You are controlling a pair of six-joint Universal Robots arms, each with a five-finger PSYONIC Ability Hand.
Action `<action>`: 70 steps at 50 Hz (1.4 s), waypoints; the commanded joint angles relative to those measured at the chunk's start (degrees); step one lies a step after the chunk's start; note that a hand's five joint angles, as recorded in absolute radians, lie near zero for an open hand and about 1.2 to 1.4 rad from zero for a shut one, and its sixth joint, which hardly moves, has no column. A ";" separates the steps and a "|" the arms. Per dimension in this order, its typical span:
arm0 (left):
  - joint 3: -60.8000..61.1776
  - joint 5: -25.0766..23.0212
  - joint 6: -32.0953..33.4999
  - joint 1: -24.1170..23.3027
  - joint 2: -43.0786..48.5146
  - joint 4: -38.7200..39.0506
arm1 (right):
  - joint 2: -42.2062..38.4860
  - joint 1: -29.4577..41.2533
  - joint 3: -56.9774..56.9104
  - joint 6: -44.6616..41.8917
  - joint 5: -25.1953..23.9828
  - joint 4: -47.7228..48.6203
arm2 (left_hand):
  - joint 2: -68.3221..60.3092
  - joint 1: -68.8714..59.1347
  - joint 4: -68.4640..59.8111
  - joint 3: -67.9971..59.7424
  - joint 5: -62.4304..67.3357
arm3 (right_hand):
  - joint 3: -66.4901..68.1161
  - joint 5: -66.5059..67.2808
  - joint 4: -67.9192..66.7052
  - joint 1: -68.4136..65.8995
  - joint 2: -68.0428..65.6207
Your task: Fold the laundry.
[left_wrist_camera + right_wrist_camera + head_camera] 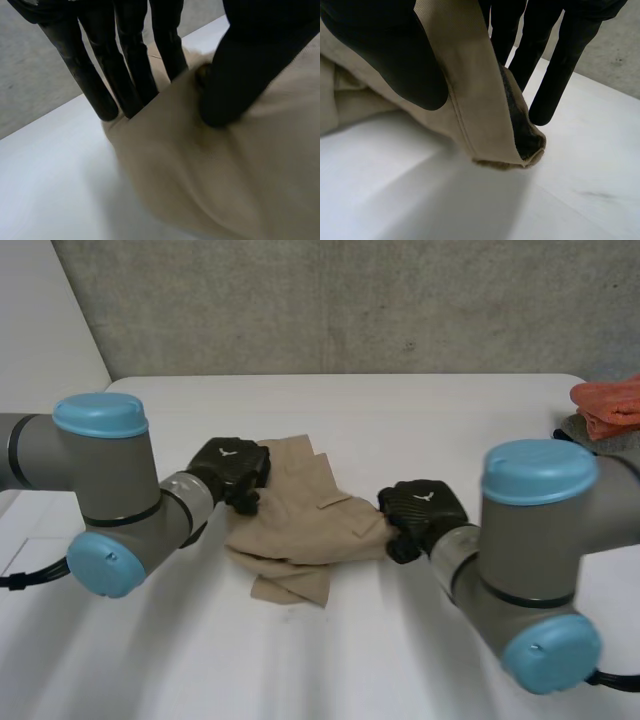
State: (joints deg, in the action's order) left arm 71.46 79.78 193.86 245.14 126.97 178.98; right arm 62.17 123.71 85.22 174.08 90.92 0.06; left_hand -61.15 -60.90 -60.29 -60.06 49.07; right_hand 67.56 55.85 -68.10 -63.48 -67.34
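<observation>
Pinching the tan cloth (300,515) at its 10 o'clock edge, left hand (232,468) has thumb and fingers (135,65) clamped on fabric. Cloth lies crumpled mid-table (400,410). Right hand (420,515) grasps its 3 o'clock edge, thumb against fingers. Orange cloth (610,405) sits at 2 o'clock, well apart.

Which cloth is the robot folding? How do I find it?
On the white table, find the black left hand and right hand. Each pinches a side of the crumpled beige cloth between them. It is tan, unlike the orange cloth at the table's right edge.
</observation>
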 commanded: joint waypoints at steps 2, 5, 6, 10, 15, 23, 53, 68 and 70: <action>3.51 -2.87 -1.55 -7.12 -5.76 -3.37 | 9.10 -8.74 11.01 -21.04 -4.60 -2.25 | -18.85 -19.10 -19.71 -19.94 20.93 | 12.44 14.15 -11.90 -16.52 -12.66; 5.71 -4.63 -2.25 -10.99 -7.79 -3.46 | 12.27 -13.13 13.82 -29.31 -6.01 -2.78 | -18.85 -19.10 -19.71 -19.94 20.93 | 12.44 14.15 -11.90 -16.52 -12.66; 6.14 -4.81 -2.52 -11.96 -8.14 -3.54 | 12.89 -14.18 14.35 -31.07 -6.54 -3.05 | -18.85 -19.10 -19.71 -19.94 20.93 | 12.44 14.15 -11.90 -16.52 -12.66; 7.03 -3.58 -3.13 -15.92 -9.02 -3.72 | 13.68 -16.92 14.88 -37.84 -9.17 -3.75 | -12.17 -12.43 -13.03 -13.26 14.25 | 11.75 13.46 -11.21 -15.84 -11.97; 6.50 3.09 -3.13 -15.49 -12.89 -3.90 | 14.21 -18.06 9.27 -39.79 -9.27 -4.72 | 37.59 37.34 36.73 36.50 -35.51 | -51.64 -49.93 52.18 47.55 51.42; 5.10 6.62 -3.04 -7.76 -19.39 -3.11 | 13.60 -17.10 -6.28 -28.81 -6.36 -12.18 | 50.10 49.85 49.24 49.01 -48.02 | -57.56 -55.85 58.10 53.48 57.34; -10.35 -5.43 2.66 5.53 4.58 -3.37 | -15.00 -0.32 -33.13 2.40 -5.84 -19.23 | 51.15 50.90 50.29 50.06 -49.07 | 12.44 14.15 -11.90 -16.52 -12.66; -24.17 -6.65 4.95 -2.38 16.55 -15.49 | 16.76 1.19 -13.68 -2.34 -14.36 -8.76 | 34.07 33.82 33.21 32.98 -31.99 | 12.44 14.15 -11.90 -16.52 -12.66; -24.78 -6.31 4.87 -2.30 16.12 -16.64 | 16.58 -0.39 -13.59 -3.92 -14.19 -8.67 | -10.96 -11.22 -11.82 -12.05 13.04 | 12.44 14.15 -11.90 -16.52 -12.66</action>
State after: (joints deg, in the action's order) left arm 49.23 73.65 198.29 244.65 142.03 167.95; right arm 74.46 126.09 68.79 173.05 79.28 -10.42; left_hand -13.16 -13.43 -12.65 -13.18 3.82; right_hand 67.68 57.03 -68.47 -64.38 -67.45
